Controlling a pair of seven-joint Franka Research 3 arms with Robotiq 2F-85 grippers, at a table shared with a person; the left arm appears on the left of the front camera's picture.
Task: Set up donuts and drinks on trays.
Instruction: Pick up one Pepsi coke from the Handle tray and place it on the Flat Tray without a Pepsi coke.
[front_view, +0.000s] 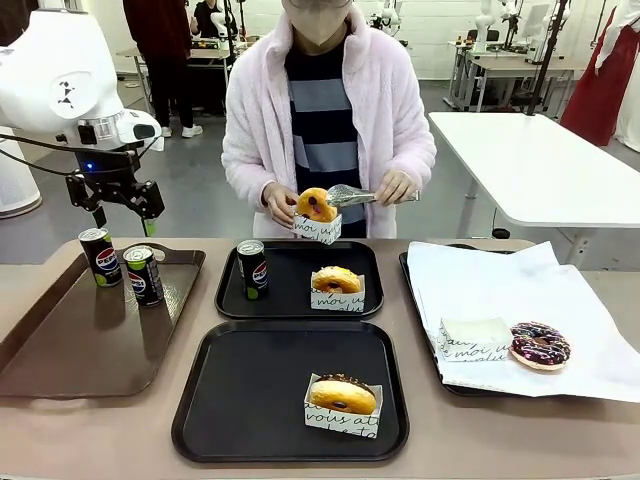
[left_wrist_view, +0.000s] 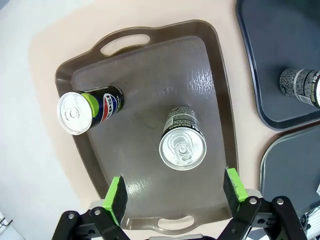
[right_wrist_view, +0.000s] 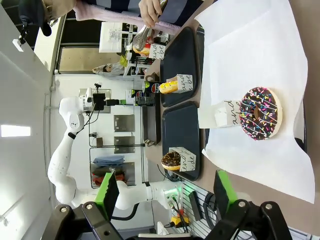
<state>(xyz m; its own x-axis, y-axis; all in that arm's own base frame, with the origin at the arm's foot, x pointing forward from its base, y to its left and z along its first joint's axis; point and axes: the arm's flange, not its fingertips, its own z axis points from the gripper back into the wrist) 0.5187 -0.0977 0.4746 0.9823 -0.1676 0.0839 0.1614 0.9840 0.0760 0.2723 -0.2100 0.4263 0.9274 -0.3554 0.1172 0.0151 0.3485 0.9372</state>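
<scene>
My left gripper (front_view: 124, 222) hangs open above two Pepsi cans (front_view: 98, 256) (front_view: 143, 275) standing on the glossy brown tray (front_view: 60, 340). In the left wrist view the gripper (left_wrist_view: 175, 190) is open, with one can (left_wrist_view: 182, 145) just beyond its fingers and the other can (left_wrist_view: 82, 110) further left. The far black tray (front_view: 290, 300) holds a third can (front_view: 252, 268) and a yellow donut in a sleeve (front_view: 337, 285). On the near black tray (front_view: 250, 400) sits a chocolate-topped donut in a sleeve (front_view: 343, 398). My right gripper (right_wrist_view: 166, 192) is open off to the side of the paper, holding nothing.
The person holds a sleeved donut (front_view: 316, 212) in one hand and tongs (front_view: 350, 195) in the other, above the far tray. On the white-paper-lined tray (front_view: 520, 290) lie a sprinkled chocolate donut (front_view: 540, 345) and an empty sleeve (front_view: 472, 338).
</scene>
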